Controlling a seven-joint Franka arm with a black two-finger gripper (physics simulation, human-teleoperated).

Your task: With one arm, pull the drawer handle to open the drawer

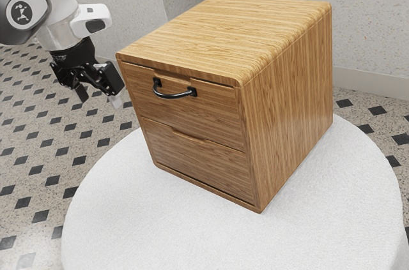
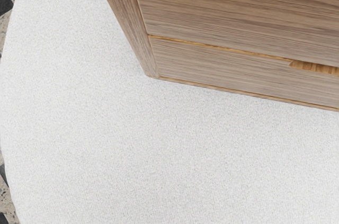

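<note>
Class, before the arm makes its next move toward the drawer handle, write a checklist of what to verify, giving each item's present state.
1. Handle unobstructed: ok.
2. Gripper open: ok.
3. Gripper at the handle: not ok; it hangs apart from it, toward the exterior view's left.
4. Top drawer shut, ready to pull: ok.
5. Cabinet upright on the table: ok.
</note>
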